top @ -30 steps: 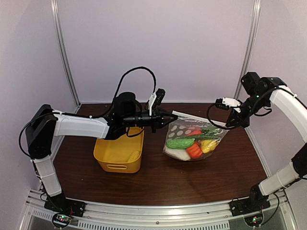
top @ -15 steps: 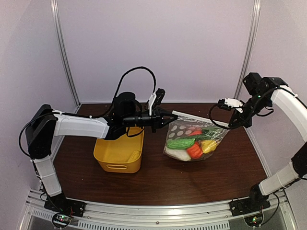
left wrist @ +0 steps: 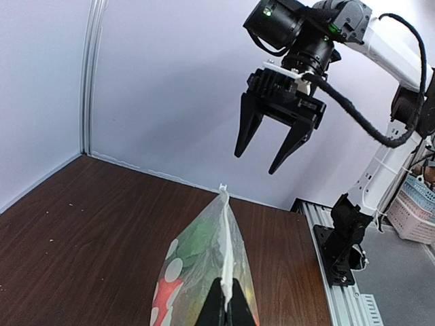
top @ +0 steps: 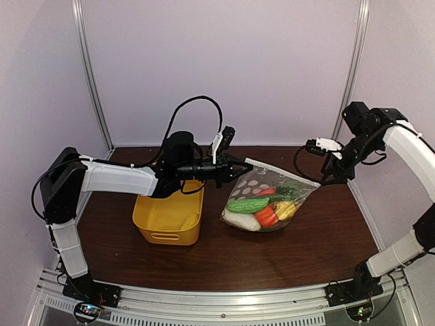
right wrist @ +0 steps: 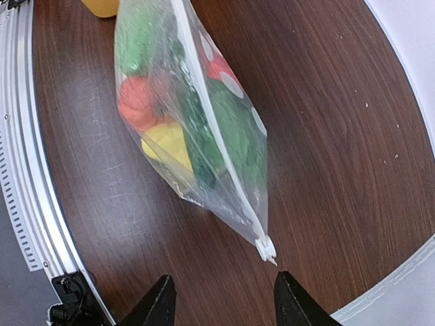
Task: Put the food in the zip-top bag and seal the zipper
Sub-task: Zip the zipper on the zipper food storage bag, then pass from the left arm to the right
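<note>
- Presently, we note the left gripper (top: 236, 168) with fingers pressed together on one end of the zipper (left wrist: 225, 255). It holds that corner of the zip-top bag (top: 272, 185) up so the mouth edge runs straight.
- The right gripper (left wrist: 257, 161) hangs with fingers spread just past the strip's far end, touching nothing; we judge it is set to pinch there.
- Most of the food (top: 258, 208) we see is inside the bag, hanging above the bench (top: 306, 251): green, red-orange, yellow and white pieces.
- We cannot tell whether the seal is complete.
- The yellow tub (top: 168, 219) stands beside the bag.
</note>
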You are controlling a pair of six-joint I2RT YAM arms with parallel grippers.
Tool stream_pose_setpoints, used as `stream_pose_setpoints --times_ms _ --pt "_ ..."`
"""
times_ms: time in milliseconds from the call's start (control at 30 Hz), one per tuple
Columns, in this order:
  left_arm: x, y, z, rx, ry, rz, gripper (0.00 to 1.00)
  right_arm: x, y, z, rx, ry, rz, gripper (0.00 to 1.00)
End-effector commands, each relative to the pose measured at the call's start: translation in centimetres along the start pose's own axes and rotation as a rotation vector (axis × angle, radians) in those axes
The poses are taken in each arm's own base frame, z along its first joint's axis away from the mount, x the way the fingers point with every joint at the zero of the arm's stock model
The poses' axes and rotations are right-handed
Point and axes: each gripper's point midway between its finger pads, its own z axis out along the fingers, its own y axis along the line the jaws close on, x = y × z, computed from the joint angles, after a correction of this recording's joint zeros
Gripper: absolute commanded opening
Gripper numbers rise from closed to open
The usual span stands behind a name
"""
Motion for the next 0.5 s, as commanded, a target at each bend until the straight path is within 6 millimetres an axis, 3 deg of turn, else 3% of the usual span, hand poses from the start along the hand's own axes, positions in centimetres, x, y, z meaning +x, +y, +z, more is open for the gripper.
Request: stream_pose_setpoints --times_ms 0,133,333,467 --pt "-1.3 -1.0 0.6 0.053 -0.05 0.016 0.0 -3.1 1.6 0.0 -0.034 -0.074 -0.05 0.53" --pt "-1.0 -1.3 0.6 0.07 -0.036 0.008 0.0 -5.1 2.2 1.8 -0.065 -0.083 -0.109 0.55" --pt "-1.0 -1.5 0.7 0.082 -0.03 -0.005 0.0 -6.6 1.2 4.3 -0.126 -0.095 -0.105 0.54" --pt "-1.0 -1.6 0.7 0.091 -0.028 -0.004 0.0 -6.8 1.4 5.5 -0.178 -0.084 -0.105 0.45"
